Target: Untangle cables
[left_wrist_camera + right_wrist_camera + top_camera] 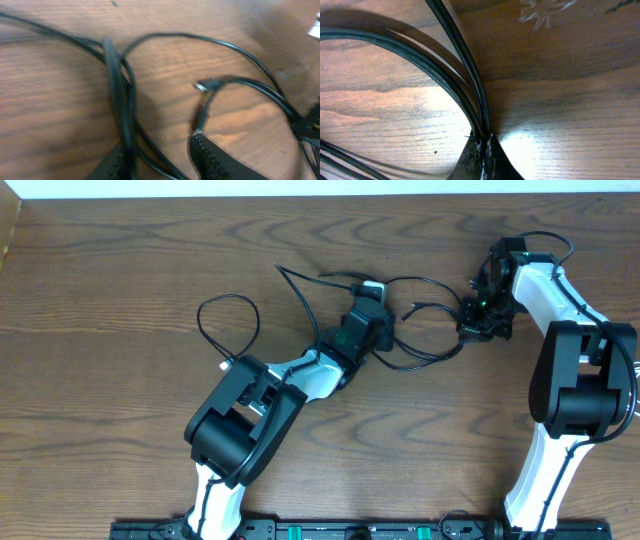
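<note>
We saw several thin black cables (pixel 119 75) lying tangled in loose, overlapping loops at the middle of the wooden table (pixel 100 430), strands bunched where they crossed, one small plug end (pixel 202 86) lying free.

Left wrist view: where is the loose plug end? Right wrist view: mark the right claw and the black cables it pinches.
plug end (pixel 202 86), left wrist view, its metal tip.
right claw (pixel 482 142), right wrist view, between its shut fingertips.
black cables (pixel 461 50), right wrist view, strand above the claw.

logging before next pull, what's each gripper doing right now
left gripper: open, black cables inside the jaws
right gripper: shut on black cables
</note>
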`<action>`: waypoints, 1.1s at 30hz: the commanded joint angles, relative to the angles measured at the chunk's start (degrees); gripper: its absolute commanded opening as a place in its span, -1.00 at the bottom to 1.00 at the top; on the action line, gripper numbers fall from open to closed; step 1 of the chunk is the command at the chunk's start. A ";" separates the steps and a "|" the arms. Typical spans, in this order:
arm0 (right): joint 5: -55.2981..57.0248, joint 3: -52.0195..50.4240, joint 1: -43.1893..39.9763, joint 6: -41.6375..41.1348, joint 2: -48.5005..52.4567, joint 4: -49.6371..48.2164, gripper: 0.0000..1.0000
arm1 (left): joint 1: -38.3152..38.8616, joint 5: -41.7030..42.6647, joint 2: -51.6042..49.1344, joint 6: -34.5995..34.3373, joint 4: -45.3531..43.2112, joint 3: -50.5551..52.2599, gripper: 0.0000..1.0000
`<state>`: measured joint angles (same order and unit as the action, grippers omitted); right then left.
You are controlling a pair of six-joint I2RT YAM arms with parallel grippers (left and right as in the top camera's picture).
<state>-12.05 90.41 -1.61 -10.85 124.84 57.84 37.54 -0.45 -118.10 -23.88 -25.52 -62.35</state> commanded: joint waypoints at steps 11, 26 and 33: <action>23.08 -1.66 -0.24 -9.25 2.19 2.62 -0.98 | -5.62 -2.71 16.72 -1.62 12.37 -0.52 -0.85; 25.05 -0.98 -6.62 -14.36 1.86 2.38 -0.98 | -26.71 -4.96 43.50 -1.29 43.63 -0.50 -0.85; 21.31 0.00 -11.43 -9.38 -2.82 3.02 -0.98 | -33.18 -4.96 44.06 -3.50 44.74 -0.50 -0.85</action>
<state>-3.33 90.59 -6.81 -23.99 124.18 61.80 10.70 6.52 -76.95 -25.54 20.18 -62.06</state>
